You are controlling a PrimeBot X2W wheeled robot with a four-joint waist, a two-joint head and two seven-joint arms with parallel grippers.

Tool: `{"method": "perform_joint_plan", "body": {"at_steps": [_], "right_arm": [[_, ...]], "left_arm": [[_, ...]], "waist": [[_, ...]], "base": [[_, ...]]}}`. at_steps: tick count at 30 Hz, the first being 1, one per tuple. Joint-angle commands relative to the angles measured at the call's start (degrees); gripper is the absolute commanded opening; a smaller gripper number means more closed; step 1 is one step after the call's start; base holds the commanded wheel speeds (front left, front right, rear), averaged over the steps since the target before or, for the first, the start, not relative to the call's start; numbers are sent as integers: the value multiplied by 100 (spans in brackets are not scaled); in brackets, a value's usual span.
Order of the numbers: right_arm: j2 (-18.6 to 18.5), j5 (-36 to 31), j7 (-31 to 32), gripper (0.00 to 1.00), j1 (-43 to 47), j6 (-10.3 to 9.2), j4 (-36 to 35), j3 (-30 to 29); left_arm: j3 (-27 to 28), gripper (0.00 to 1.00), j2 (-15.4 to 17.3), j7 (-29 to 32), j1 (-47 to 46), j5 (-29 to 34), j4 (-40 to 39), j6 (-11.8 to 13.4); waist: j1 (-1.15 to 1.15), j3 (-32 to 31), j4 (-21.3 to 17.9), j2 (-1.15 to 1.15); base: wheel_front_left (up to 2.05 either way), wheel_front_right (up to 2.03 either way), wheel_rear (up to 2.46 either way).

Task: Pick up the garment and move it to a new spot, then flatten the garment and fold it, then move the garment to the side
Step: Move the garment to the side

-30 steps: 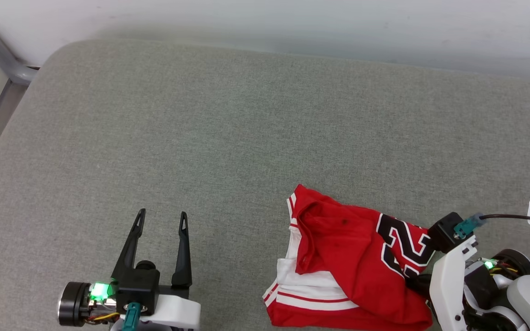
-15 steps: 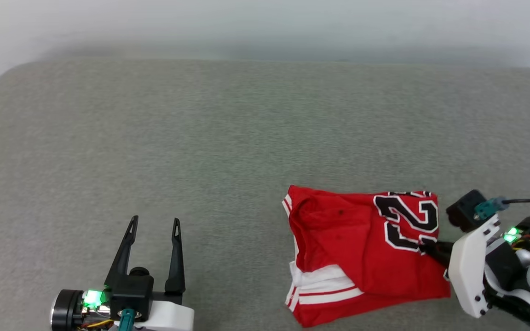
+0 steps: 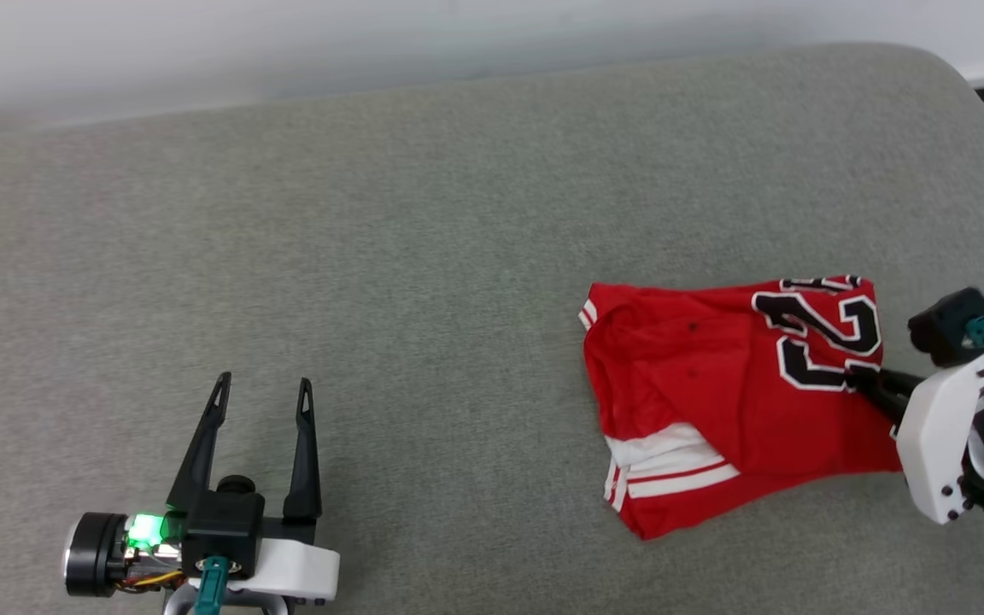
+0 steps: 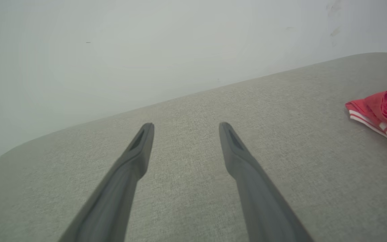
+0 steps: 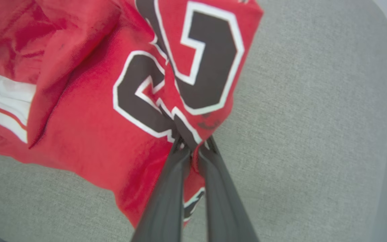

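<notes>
Right gripper (image 5: 191, 146) pinches the garment (image 3: 714, 401) near the surface's (image 3: 424, 256) rounded right edge; left gripper (image 3: 261, 389), fingers spread, sits well apart.
</notes>
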Motion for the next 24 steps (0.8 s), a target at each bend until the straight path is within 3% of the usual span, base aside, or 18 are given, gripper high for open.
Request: {"method": "perform_joint_plan", "body": {"at_steps": [1, 9, 24], "right_arm": [[28, -21, -45, 0, -111, -11, 14, -36], [30, -89, -287, 0, -489, -11, 340, -449], [-309, -293, -352, 0, -1386, -11, 1897, -2263]], "left_arm": [[7, 100, 20, -12, -58, 22, -15, 23], [-18, 100, 156, -12, -326, 69, -145, 26], [-88, 100, 428, -12, -1060, 191, -499, 125]], "waist": [[0, 130, -131, 0], [0, 569, -182, 0], [0, 1919, 18, 0]], "base": [[0, 0, 0], [0, 0, 0], [0, 0, 0]]}}
